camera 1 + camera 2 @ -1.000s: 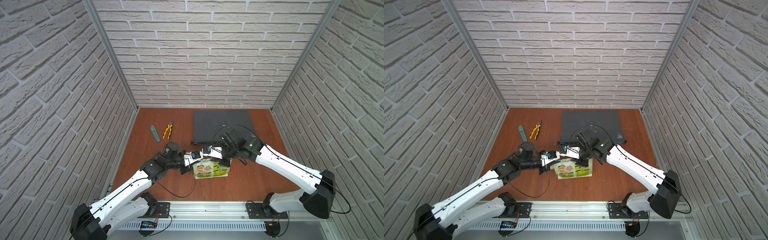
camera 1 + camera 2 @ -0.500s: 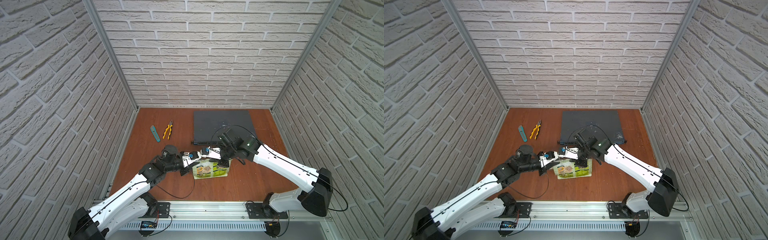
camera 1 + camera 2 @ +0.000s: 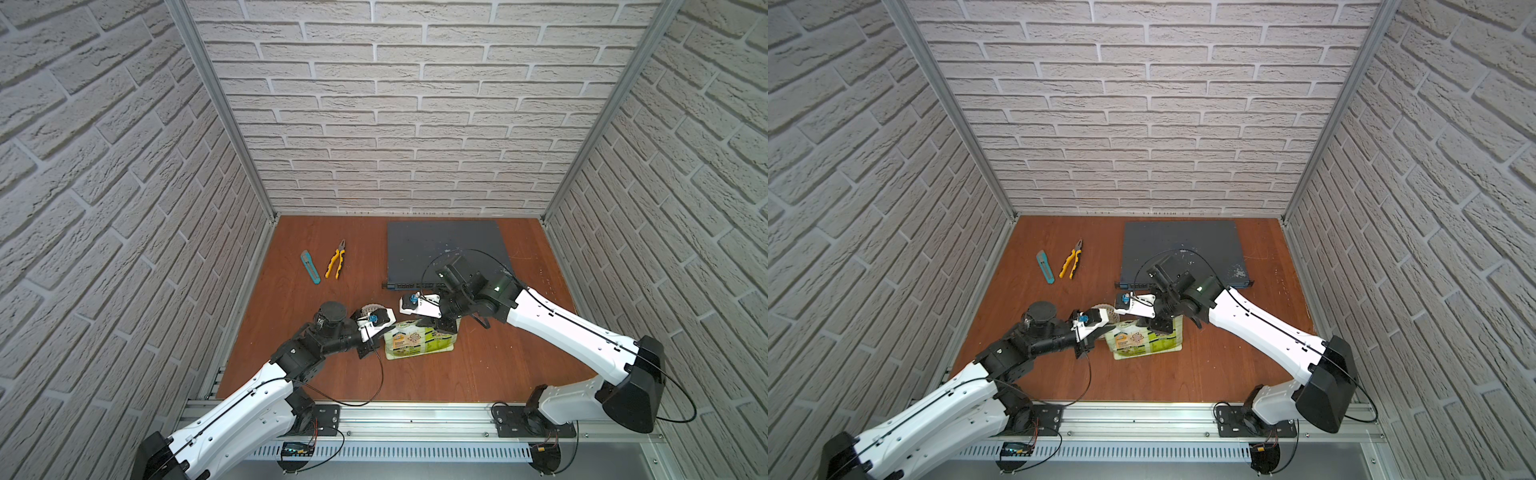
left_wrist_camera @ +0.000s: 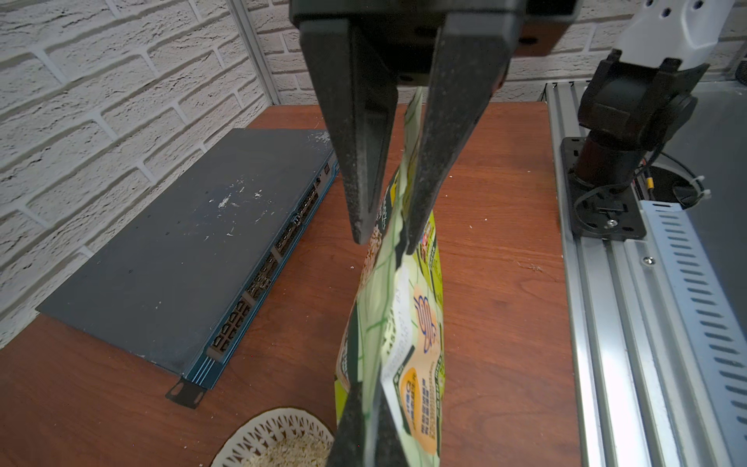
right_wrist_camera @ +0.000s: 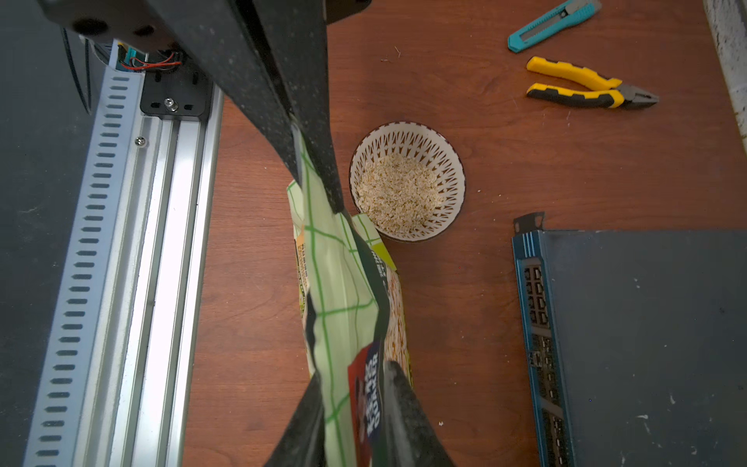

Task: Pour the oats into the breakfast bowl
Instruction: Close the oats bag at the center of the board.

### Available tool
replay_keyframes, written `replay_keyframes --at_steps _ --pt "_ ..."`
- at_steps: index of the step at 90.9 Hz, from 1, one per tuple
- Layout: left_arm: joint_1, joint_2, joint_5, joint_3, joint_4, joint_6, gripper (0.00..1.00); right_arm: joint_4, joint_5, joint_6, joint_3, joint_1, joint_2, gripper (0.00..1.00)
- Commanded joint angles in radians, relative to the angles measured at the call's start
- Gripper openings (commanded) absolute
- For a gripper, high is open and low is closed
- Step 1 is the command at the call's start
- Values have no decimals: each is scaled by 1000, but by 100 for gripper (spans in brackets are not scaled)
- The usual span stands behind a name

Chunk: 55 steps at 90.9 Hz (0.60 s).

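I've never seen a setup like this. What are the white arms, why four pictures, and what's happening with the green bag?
It is one robot: a white left arm and right arm, fixed to a rail beside a brown table. Two pictures look down from two cameras high above; the other two come from a camera on each wrist, showing that arm's black tool close. On the table lie yellow pliers, a teal box cutter, a dark flat box with sockets, and a white patterned bowl holding oats. The left tool pinches one end of the green bag and the right tool is opening around the other, next to the bowl.
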Motion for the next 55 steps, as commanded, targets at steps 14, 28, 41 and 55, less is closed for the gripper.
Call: replay_keyframes --at_steps 14,28,41,55 --pt "2 -27 23 -34 151 -39 0 94 -75 -8 -3 35 11 34" --pt "6 -25 38 -34 165 -47 0 123 -81 -22 -27 45 18 33" --pt "19 -24 51 -39 179 -60 0 108 -56 -34 -31 47 26 23" --pt "33 -27 59 -53 204 -76 0 70 14 -56 -32 47 26 13"
